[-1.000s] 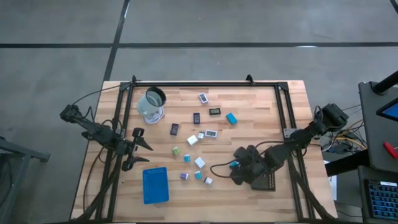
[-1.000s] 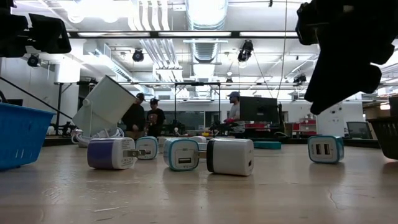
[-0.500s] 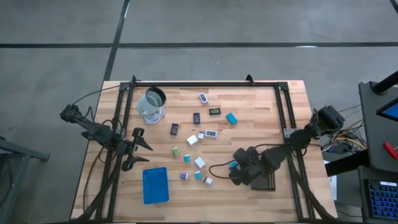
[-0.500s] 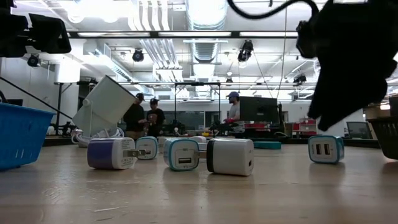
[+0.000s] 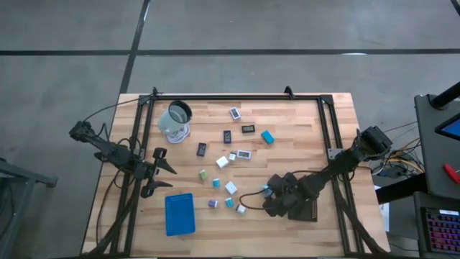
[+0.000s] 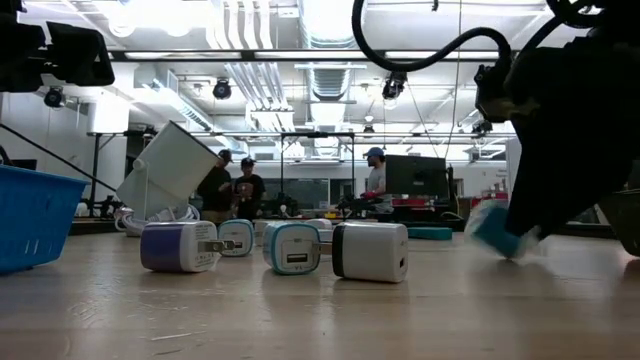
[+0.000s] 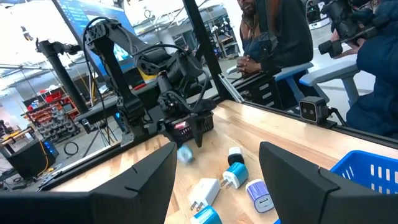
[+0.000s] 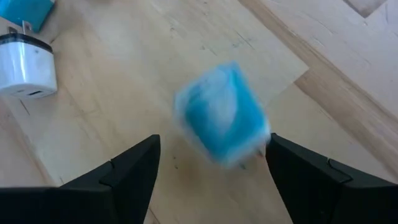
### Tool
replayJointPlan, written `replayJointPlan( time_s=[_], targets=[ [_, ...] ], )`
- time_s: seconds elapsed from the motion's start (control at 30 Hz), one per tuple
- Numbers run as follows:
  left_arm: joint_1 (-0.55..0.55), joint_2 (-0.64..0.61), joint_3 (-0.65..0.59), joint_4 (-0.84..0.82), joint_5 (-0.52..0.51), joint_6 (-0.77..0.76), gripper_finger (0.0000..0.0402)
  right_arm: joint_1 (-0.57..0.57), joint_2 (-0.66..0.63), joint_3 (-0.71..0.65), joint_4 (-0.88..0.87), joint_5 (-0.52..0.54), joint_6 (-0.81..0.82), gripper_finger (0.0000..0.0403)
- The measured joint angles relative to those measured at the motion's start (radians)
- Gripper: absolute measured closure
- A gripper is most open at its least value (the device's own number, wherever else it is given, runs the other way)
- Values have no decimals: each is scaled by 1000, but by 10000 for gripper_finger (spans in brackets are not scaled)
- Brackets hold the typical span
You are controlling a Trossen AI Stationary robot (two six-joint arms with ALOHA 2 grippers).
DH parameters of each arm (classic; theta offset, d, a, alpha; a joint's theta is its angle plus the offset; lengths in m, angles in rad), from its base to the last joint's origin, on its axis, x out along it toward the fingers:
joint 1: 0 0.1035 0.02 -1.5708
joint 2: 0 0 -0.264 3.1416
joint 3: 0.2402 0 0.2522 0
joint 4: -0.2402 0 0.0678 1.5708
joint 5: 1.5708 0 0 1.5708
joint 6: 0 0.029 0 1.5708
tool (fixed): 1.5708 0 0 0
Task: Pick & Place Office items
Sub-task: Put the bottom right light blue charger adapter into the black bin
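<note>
1. A teal block [image 8: 221, 115], blurred, sits between the spread fingers of the right gripper [image 8: 211, 165], which do not touch it; in the low view it [image 6: 497, 230] is tilted just above the table [image 5: 302, 126].
2. On the table's face, that gripper [image 5: 267, 198] is at about 5 o'clock, with bare wood toward the near edge.
3. The other small blocks [image 5: 228, 188] lie around the centre; the blue tray [image 5: 179, 214] is at 7 o'clock, the cup [image 5: 175, 119] at 10.
4. The left gripper [image 5: 164, 176] hangs at the 9 o'clock edge, fingers wide.
5. No writing is readable.
</note>
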Motion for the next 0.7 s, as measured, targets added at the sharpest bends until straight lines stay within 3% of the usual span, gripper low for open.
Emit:
replayJointPlan(
  time_s=[0.4, 0.7],
  targets=[
    [0, 0, 0, 0, 0, 0, 168, 0, -2, 0, -2, 17, -24, 139],
    [0, 0, 0, 0, 0, 0, 168, 0, -8, 0, -2, 64, -417, 123]
  ],
)
